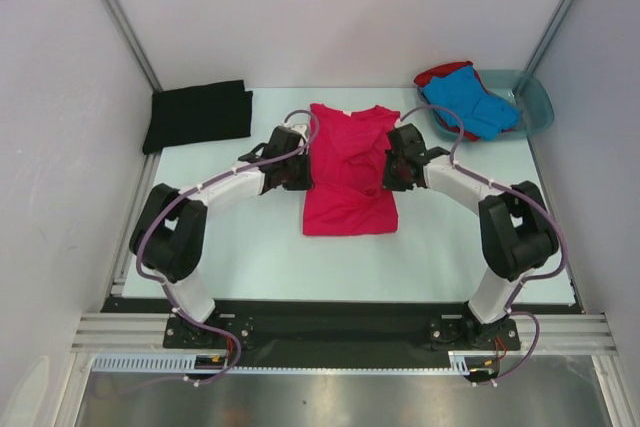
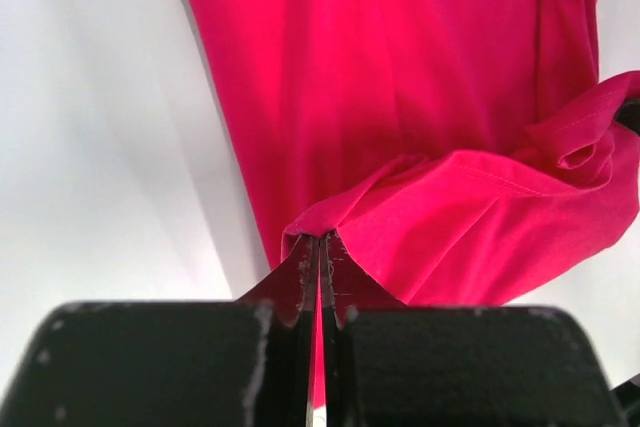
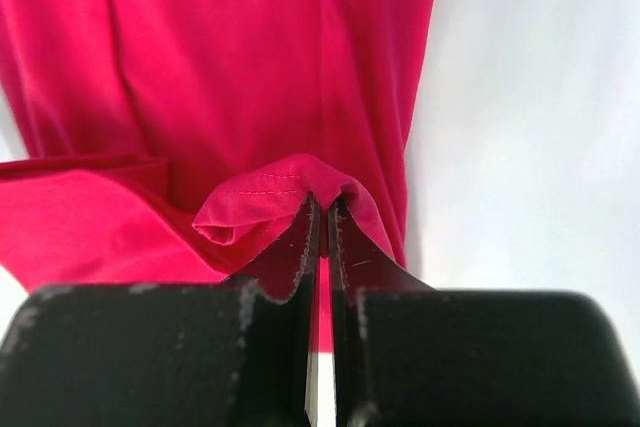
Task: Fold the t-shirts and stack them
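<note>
Now the pink shirt [image 1: 348, 162] lies mid-table [image 1: 250, 247] between both arms; the left gripper [image 2: 318, 252] pinches a fold of its left edge, the right gripper [image 3: 322, 215] its right edge.

Pink t-shirt [image 3: 250, 67] fold in right hand [image 3: 322, 211]

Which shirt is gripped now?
The pink shirt, pinched by left gripper and right gripper; black shirt lies apart, blue shirt and red shirt in the basin.
</note>
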You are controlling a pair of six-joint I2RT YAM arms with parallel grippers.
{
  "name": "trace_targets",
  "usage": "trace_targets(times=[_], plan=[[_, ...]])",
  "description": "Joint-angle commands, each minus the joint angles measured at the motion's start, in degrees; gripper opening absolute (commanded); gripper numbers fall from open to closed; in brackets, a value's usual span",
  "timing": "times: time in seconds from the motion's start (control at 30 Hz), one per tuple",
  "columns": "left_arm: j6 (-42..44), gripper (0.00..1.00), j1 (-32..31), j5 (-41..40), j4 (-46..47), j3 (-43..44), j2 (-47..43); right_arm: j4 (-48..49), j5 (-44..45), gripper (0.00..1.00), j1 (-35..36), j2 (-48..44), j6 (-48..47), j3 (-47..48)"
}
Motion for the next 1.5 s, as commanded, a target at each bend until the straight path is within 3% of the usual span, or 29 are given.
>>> trace_targets(times=[0.0,0.17,0.2,0.23,0.27,0.73,0.8,0.83,0.87,0.93,0.97,1.0,1.07,1.47], plan=[[1.79,0.00,1.48,2.67,2.91,2.58,0.86,1.56,-0.92,0.00,-0.80,2.42,-1.76,3.64],[2.41,0.00,3.24,4.61,5.46,3.45,2.44,2.17,-1.10,0.02,-1.68,5.14,-2.11,5.48],[2.58,0.00,3.41,4.70,5.55,3.80,3.14,2.69,-1.18,0.08,-1.85,5.58,-2.20,5.92],[2.76,0.00,3.68,4.70,6.16,3.98,3.32,3.39,-1.36,0.21,-2.12,5.76,-2.63,6.10],[3.02,0.00,3.77,4.70,6.43,4.42,3.59,4.10,-1.27,0.23,-2.29,5.94,-2.81,6.36],[5.31,0.02,5.26,0.93,9.60,9.61,6.66,7.71,-1.80,0.23,-7.48,9.80,-6.24,16.73],[5.66,0.15,5.52,0.92,5.50,12.67,9.38,6.92,-4.60,0.23,-7.48,9.46,-6.68,17.79],[6.18,0.34,5.61,1.01,2.77,14.43,10.95,6.74,-6.09,0.24,-7.48,9.02,-6.59,17.70],[6.36,0.45,5.61,0.40,0.83,17.14,12.01,6.57,-7.06,0.24,-7.57,8.32,-6.50,17.27],[5.93,0.60,5.53,0.66,0.89,16.30,12.03,5.96,-9.96,0.25,-7.57,6.73,-6.07,15.95],[5.57,0.63,5.53,-0.21,1.77,14.11,11.16,4.38,-11.19,0.25,-7.57,6.30,-6.06,15.77],[5.14,0.77,5.61,-0.40,2.99,12.61,8.45,4.02,-12.68,0.25,-7.57,5.77,-6.24,14.73],[4.78,0.87,5.53,-0.57,4.76,10.31,6.24,1.23,-13.76,0.26,-7.05,5.33,-6.15,14.54],[3.55,0.90,4.91,3.73,2.74,3.90,-5.54,-3.46,-8.92,0.29,-5.64,2.16,-12.21,5.76]])
